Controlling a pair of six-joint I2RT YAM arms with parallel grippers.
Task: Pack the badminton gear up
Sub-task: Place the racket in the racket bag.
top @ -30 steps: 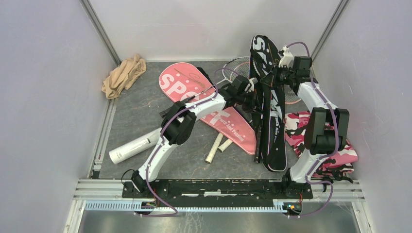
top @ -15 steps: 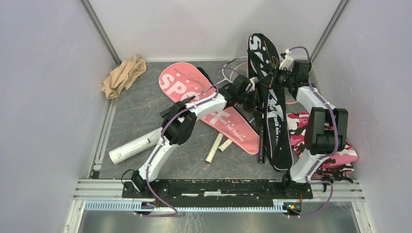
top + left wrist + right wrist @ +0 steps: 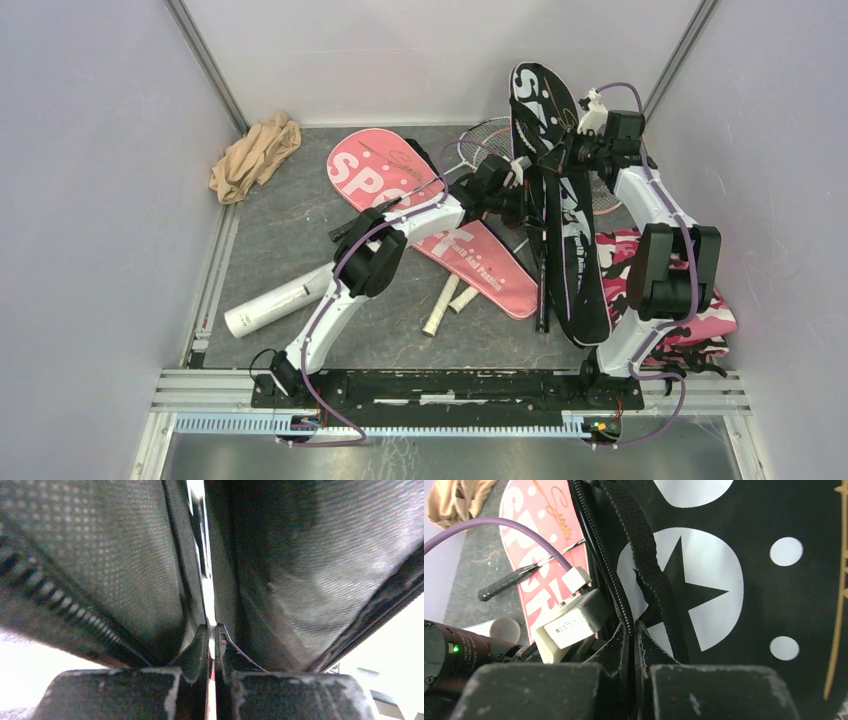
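Left gripper [image 3: 522, 198]: its fingers are pressing almost together, only a sliver of light showing between them in the left wrist view [image 3: 211, 630], and they are pinching the thin shaft of a black-handled racket at the black bag's opening
Right gripper [image 3: 562, 156]: its fingers are pressing tight together in the right wrist view [image 3: 631, 628] and are nipping the black bag's zip edge, just beside the woven strap [image 3: 644, 545], at the bag's wide upper part
Black bag: it is hanging tilted from the right gripper, the wide lettered end rising toward the back wall and the narrow end reaching down toward the arm bases; its weave [image 3: 100, 555] is filling the left wrist view on both sides of the fingers, and its white star print [image 3: 704, 587] is sitting just right of the right fingers
Pink bag [image 3: 370, 170]: it is lying flat on the table [image 3: 280, 230] to the left of the black bag, partly under the left arm
Rackets [image 3: 485, 140]: the strung heads are showing just left of the black bag's upper end; two white handles [image 3: 440, 305] are lying left of its lower end
White tube [image 3: 270, 303]: it is lying well to the left of the black bag
Pink camouflage cloth [image 3: 700, 320]: it is lying right of the black bag's lower end, under the right arm
Beige cloth [image 3: 255, 155]: it is lying bunched far left of the black bag
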